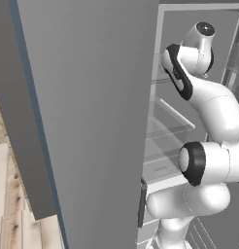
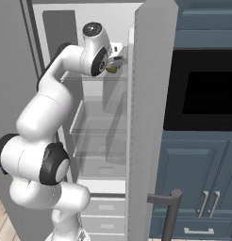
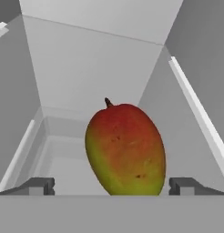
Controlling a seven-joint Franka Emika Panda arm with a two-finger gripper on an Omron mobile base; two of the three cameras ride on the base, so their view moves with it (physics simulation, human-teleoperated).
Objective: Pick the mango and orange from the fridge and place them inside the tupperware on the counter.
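With jaws spread wide either side of mango (image 3: 126,149) deep inside fridge (image 3: 100,59), gripper (image 3: 112,185) is lining up; best centring before squeezing.

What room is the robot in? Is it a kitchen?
Most likely a kitchen. The arm reaches into an open fridge with clear glass shelves, where a mango sits between the tips of the gripper. Beside the fridge stand dark blue cabinets with silver handles.
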